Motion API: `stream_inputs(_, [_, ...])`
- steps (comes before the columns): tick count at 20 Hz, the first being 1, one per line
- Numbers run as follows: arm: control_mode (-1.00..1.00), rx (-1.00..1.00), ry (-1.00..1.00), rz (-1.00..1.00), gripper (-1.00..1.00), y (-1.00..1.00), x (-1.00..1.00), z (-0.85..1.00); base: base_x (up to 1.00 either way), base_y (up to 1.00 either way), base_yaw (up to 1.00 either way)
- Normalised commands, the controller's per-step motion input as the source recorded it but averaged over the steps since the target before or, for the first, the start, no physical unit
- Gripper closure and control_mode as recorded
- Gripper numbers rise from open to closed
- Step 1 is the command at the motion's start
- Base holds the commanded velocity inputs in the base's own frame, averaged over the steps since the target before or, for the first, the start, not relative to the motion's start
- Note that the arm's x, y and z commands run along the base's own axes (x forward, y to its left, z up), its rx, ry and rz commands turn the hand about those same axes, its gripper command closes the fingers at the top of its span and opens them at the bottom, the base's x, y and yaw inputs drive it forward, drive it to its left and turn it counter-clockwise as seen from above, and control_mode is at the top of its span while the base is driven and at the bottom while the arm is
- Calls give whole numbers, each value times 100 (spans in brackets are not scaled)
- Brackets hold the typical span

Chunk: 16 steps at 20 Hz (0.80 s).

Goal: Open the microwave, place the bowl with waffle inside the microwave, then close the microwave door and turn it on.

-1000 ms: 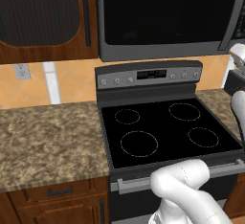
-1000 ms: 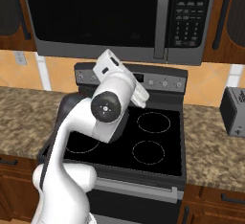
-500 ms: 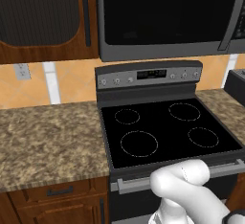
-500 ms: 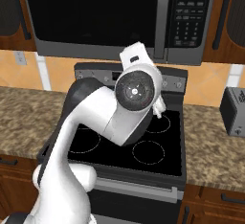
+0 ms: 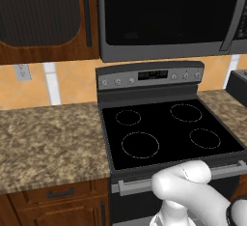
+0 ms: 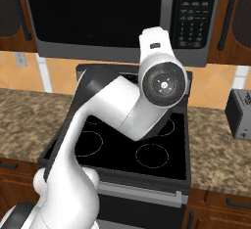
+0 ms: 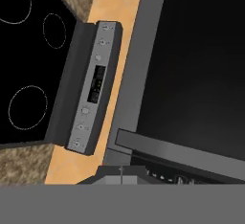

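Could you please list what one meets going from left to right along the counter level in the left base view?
Wall outlet → granite counter → stove → toaster at the right edge.

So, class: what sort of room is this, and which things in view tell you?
A home kitchen, rendered. A microwave hangs over a black-topped stove with burner rings, flanked by a speckled stone counter and wooden cabinets.

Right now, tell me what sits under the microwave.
Under the microwave sits the stove with its knob panel and four bare burner rings. In the right base view, the arm covers part of the cooktop.
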Motion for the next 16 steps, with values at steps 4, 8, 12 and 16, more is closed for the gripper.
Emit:
stream_inputs(4, [-100,2,-19,-7,100,13,43,2,0,0,0])
stream_inputs(8, [-100,0,-17,-10,100,2,42,-3,0,0,0])
stream_inputs(12, [-100,0,-4,-7,100,-27,28,-6,0,0,0])
stream_inputs(16, [-100,0,-4,-4,100,-36,13,-12,0,0,0])
